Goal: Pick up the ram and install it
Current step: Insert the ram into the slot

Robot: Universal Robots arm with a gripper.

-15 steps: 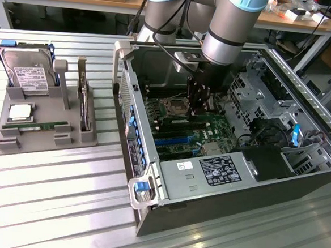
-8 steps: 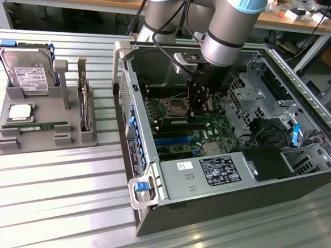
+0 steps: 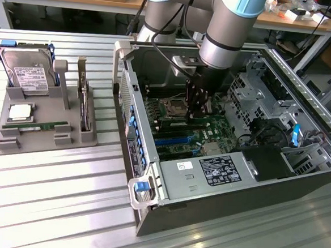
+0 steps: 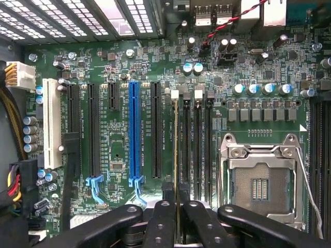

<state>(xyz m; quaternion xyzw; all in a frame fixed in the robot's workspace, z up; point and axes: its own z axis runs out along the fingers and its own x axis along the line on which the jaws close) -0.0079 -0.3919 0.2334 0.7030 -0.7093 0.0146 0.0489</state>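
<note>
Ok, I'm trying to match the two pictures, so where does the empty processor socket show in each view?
Exterior view: the processor socket lies on the motherboard inside the case, just to the exterior view's left of the gripper.
Wrist view: the metal-framed socket sits beside the memory slots, where the gripper holds the ram edge-on.
Shared landmark: the blue expansion slot.

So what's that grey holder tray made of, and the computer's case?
The holder tray looks like matte grey plastic, possibly 3D-printed: dull and uniform in colour, with blocky moulded slots. The computer case looks like bare sheet metal: its silvery panels are folded and perforated and catch the light.
</note>
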